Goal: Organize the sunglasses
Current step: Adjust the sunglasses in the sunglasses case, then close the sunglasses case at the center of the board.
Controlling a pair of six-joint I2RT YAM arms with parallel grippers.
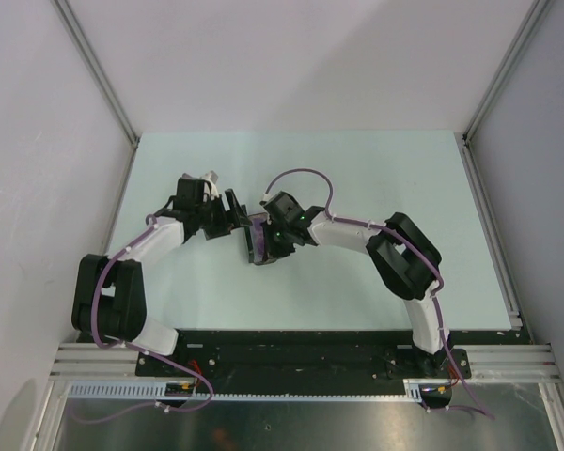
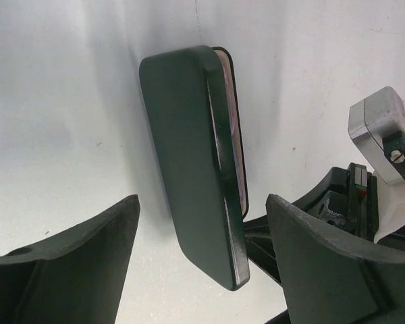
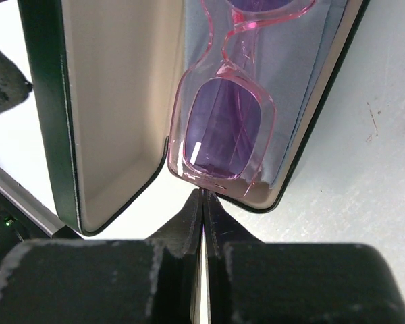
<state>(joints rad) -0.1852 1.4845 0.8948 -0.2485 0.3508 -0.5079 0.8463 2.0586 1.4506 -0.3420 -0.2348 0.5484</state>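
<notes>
Counter [image 1: 385,188]: pale mint, matte, flat, faintly scuffed.
Right gripper [image 3: 202,202]: black fingers pressed together, tips at the near end of the case [image 3: 47,101].
Sunglasses [image 3: 223,128]: lying inside the open case; long axis follows the case's length, pointing away from the right wrist; one lens nearest, bridge beyond. Translucent pink frame, purple rounded-rectangular lenses.
Cloth [image 3: 304,81]: light blue, soft, under the frame.
Case: oblong, rounded corners, dark glossy shell, cream lining.
Left gripper [image 2: 201,202]: fingers spread apart, lid's back between them.
Walls [image 1: 291,66]: plain white panels, aluminium posts.
</notes>
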